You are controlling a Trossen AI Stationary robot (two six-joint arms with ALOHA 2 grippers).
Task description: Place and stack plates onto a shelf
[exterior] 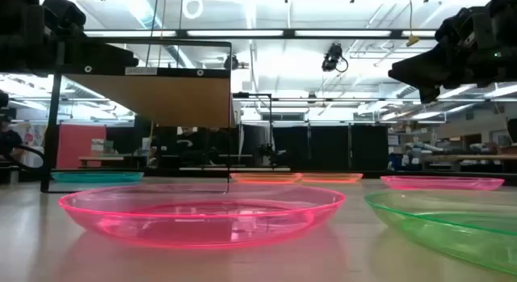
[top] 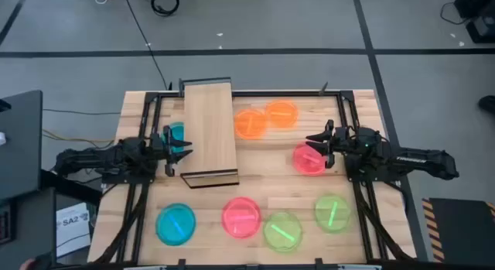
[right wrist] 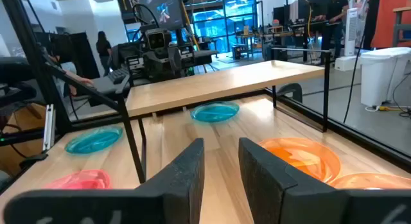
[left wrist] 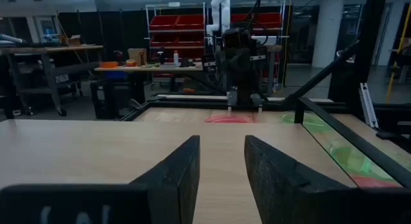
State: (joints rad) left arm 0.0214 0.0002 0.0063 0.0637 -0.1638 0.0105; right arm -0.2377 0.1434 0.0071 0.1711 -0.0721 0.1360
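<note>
The shelf is a light-wood board on a dark frame, left of the table's middle. A teal plate lies on the tabletop, partly under the shelf's left edge. Two orange plates overlap right of the shelf. A pink plate lies beside them. Along the near edge lie a teal plate, a pink plate and two green plates. My left gripper hovers open at the shelf's left edge. My right gripper hovers open above the pink plate's far rim.
Dark frame rails run along the slatted tabletop's sides and far edge. Bare tabletop shows between the shelf's near end and the near row of plates. In the low view the near pink plate and a green plate fill the foreground.
</note>
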